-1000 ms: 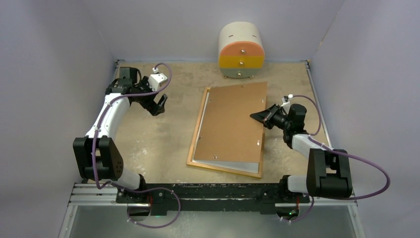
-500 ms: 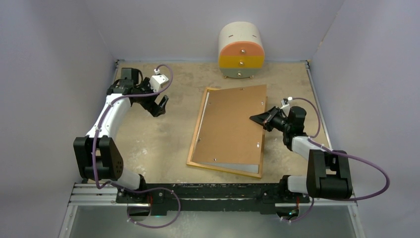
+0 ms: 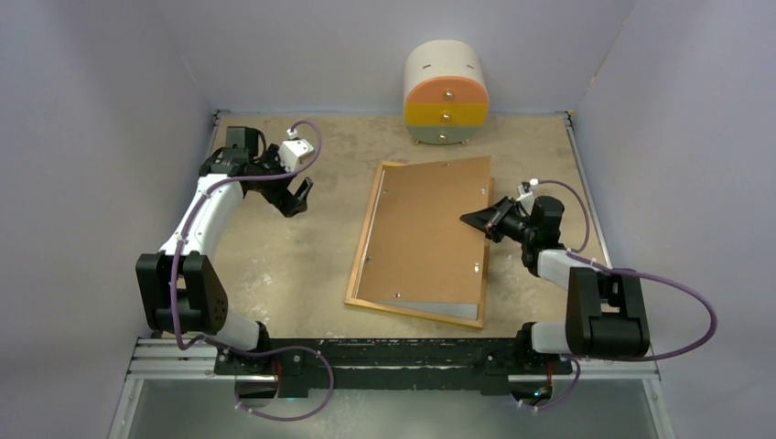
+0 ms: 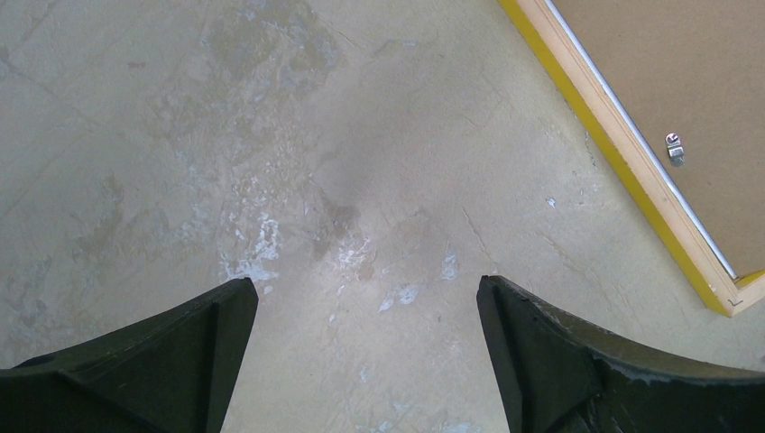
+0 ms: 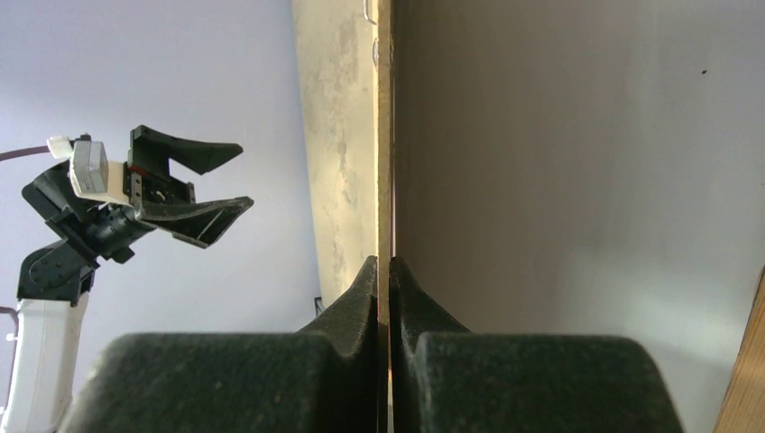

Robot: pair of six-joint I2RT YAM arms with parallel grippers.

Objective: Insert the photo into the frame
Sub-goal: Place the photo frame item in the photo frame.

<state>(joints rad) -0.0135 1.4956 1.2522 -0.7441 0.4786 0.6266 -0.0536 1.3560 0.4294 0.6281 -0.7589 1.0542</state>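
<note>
The backing board [image 3: 425,233] is pinched edge-on in the clenched right gripper [image 3: 468,218] and tipped up off the face-down frame [image 3: 366,233]. The left gripper [image 3: 295,196] is splayed, empty. The photo is perhaps the pale strip [image 3: 439,309] beneath; it is judged not yet seated.

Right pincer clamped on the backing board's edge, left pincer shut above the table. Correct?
No: the left pincer is open, per the left wrist view, above the table. The right pincer is clamped on the backing board's edge.

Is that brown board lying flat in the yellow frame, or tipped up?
Tipped up. The right gripper pinches the brown board at its right edge, raised above the frame; the left edge sits low.
</note>
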